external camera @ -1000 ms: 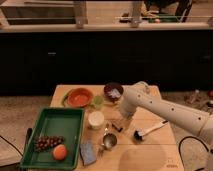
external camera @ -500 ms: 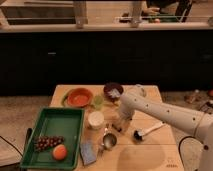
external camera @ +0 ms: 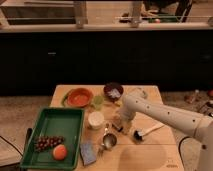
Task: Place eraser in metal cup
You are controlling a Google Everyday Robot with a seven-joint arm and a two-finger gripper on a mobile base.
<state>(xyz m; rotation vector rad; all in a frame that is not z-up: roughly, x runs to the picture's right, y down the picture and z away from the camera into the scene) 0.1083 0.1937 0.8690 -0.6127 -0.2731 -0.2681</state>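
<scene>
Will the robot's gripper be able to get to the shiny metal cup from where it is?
Probably yes. The gripper hangs close by the metal cup, with nothing standing between them. The white cup sits off to one side, out of the way.

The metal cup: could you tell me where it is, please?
In the camera view the metal cup sits just below the white cup, right of the blue-grey pad; the gripper is up-right of it.

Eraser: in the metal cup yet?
Out: the eraser is at the gripper, beside the metal cup, not inside it.
</scene>
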